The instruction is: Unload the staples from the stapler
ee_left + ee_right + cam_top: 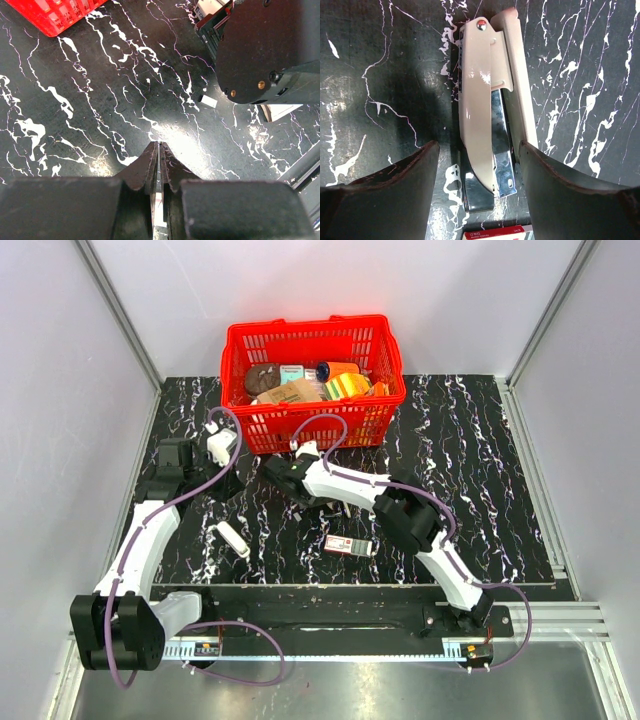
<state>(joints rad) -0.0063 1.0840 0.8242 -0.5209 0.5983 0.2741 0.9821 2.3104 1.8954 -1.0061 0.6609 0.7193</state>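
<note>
Black marble-patterned tabletop (pixel 480 470), pale walls (pixel 60 360) around, bears the stapler (pixel 477 100).

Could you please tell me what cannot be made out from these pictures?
Top view: the stapler lies largely hidden beneath the right arm.
Right wrist: any staples inside, covered by its top.
Left wrist: the pale sliver of something on the table, seen between the shut left gripper's fingers, too thin to identify.

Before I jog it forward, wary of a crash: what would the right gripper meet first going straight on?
The stapler, lying on the table straight ahead of the open right gripper; how near is hard to judge.
</note>
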